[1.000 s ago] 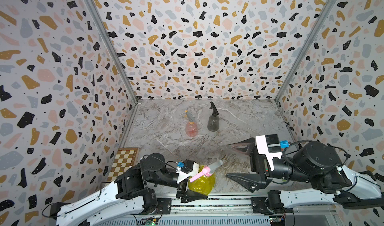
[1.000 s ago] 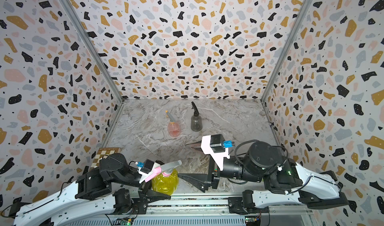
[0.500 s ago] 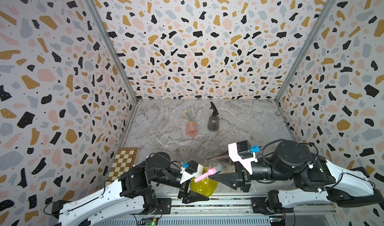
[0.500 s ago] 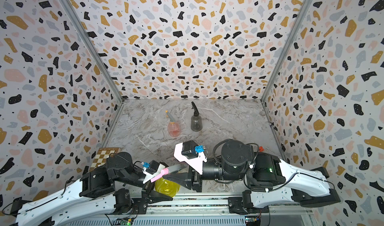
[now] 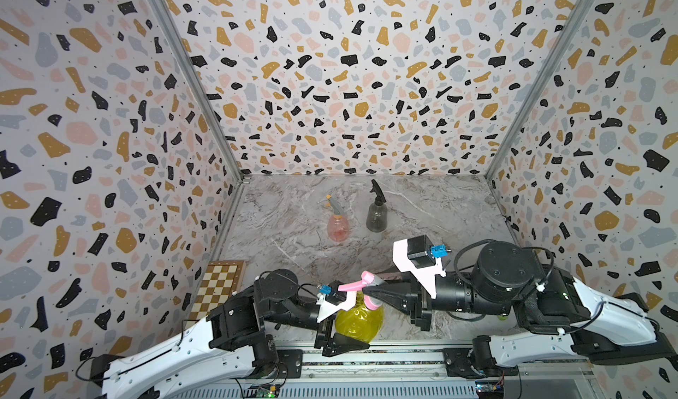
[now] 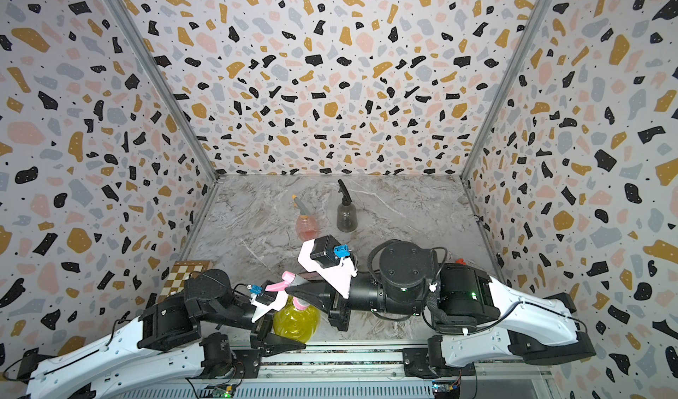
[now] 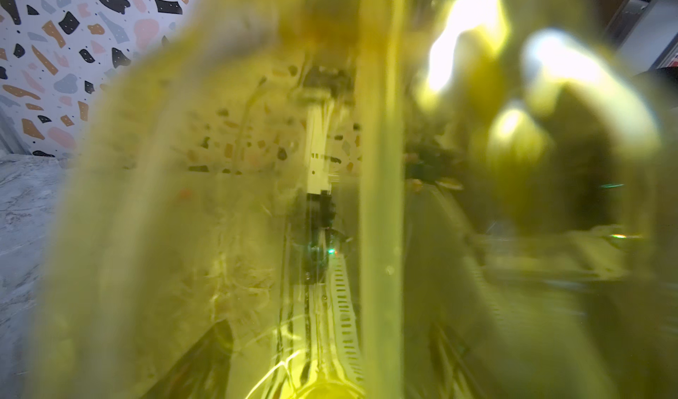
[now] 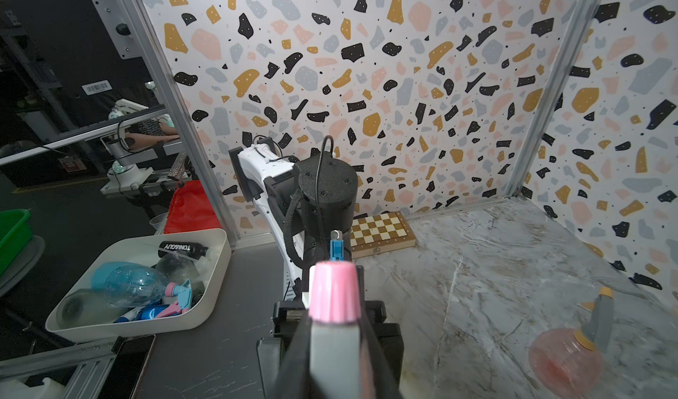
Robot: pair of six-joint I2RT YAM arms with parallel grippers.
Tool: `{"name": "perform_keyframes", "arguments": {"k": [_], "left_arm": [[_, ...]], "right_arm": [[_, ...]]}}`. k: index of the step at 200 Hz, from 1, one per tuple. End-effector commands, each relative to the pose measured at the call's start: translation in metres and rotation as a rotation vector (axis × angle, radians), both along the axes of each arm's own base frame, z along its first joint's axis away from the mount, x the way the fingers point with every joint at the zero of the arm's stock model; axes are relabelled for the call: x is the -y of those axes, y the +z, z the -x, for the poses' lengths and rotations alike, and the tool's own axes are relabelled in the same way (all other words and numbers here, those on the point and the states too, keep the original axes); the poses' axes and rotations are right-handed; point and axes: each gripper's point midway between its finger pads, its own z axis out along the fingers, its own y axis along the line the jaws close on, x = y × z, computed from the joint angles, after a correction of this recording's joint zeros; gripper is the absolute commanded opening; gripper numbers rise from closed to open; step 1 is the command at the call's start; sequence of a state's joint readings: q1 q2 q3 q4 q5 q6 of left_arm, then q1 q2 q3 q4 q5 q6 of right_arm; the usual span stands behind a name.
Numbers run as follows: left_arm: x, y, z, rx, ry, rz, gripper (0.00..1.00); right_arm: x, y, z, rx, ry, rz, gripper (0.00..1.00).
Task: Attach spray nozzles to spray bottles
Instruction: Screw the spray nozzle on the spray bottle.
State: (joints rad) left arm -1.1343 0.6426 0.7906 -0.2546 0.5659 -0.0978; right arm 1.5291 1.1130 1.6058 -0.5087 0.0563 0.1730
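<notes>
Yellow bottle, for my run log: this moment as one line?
left gripper: shut on yellow bottle | right gripper: shut on grey-and-pink nozzle | nozzle: on bottle neck

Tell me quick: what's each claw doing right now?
Left claw: closed on the yellow bottle.
Right claw: closed on the grey-and-pink nozzle, at that bottle's neck.

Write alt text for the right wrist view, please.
The right gripper is shut on the pink nozzle, seen end-on. Beyond it are the left arm and a chessboard; a pink bottle with a grey-and-orange nozzle stands on the marble table. A white bin of bottles sits outside the cell.
</notes>
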Motion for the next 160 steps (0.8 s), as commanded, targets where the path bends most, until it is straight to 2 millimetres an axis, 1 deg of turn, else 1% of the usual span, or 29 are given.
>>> {"name": "perform_keyframes", "arguments": {"k": [1, 3, 5, 8, 19, 20, 23, 26, 53, 73, 95, 116, 152, 155, 160], "left_arm": [[0.002, 0.015, -0.012, 0.008, 0.068, 0.057, 0.73], [0.002, 0.015, -0.012, 0.008, 0.070, 0.057, 0.75], [0.003, 0.020, -0.013, 0.015, 0.071, 0.077, 0.76], [0.003, 0.021, -0.013, 0.017, 0.075, 0.084, 0.80], [0.003, 0.020, -0.015, 0.011, 0.088, 0.084, 0.88], [0.003, 0.020, -0.016, 0.010, 0.090, 0.083, 0.89], [0.003, 0.020, -0.016, 0.010, 0.093, 0.083, 0.97], [0.003, 0.020, -0.017, 0.010, 0.096, 0.084, 1.00], [0.003, 0.015, -0.023, -0.006, 0.134, 0.080, 0.99], [0.001, 0.012, -0.028, -0.015, 0.170, 0.074, 0.99], [-0.002, 0.007, -0.038, -0.029, 0.237, 0.061, 0.99], [-0.005, 0.003, -0.049, -0.036, 0.305, 0.053, 0.99], [-0.012, 0.005, -0.060, -0.036, 0.385, 0.066, 0.99], [-0.013, -0.001, -0.061, -0.042, 0.392, 0.043, 0.99], [-0.014, -0.002, -0.062, -0.041, 0.401, 0.040, 0.99]], "right_arm": [[-0.005, -0.011, -0.006, -0.038, -0.042, 0.038, 0.00], [-0.005, -0.012, -0.006, -0.038, -0.045, 0.040, 0.00], [-0.006, -0.012, -0.006, -0.039, -0.047, 0.040, 0.00], [-0.006, -0.013, -0.007, -0.038, -0.050, 0.042, 0.00], [-0.007, -0.016, -0.010, -0.037, -0.067, 0.046, 0.00], [-0.007, -0.016, -0.010, -0.037, -0.069, 0.048, 0.00], [-0.007, -0.018, -0.011, -0.037, -0.075, 0.050, 0.00], [-0.007, -0.018, -0.012, -0.037, -0.081, 0.050, 0.00], [-0.006, -0.022, -0.020, -0.031, -0.127, 0.052, 0.00], [-0.005, -0.026, -0.030, -0.028, -0.183, 0.062, 0.00], [-0.001, -0.029, -0.041, -0.030, -0.255, 0.063, 0.00], [0.003, -0.029, -0.047, -0.041, -0.294, 0.039, 0.00], [0.014, -0.029, -0.061, -0.041, -0.385, 0.023, 0.00], [0.016, -0.029, -0.063, -0.041, -0.396, 0.024, 0.00], [0.017, -0.030, -0.066, -0.036, -0.411, 0.029, 0.00]]}}
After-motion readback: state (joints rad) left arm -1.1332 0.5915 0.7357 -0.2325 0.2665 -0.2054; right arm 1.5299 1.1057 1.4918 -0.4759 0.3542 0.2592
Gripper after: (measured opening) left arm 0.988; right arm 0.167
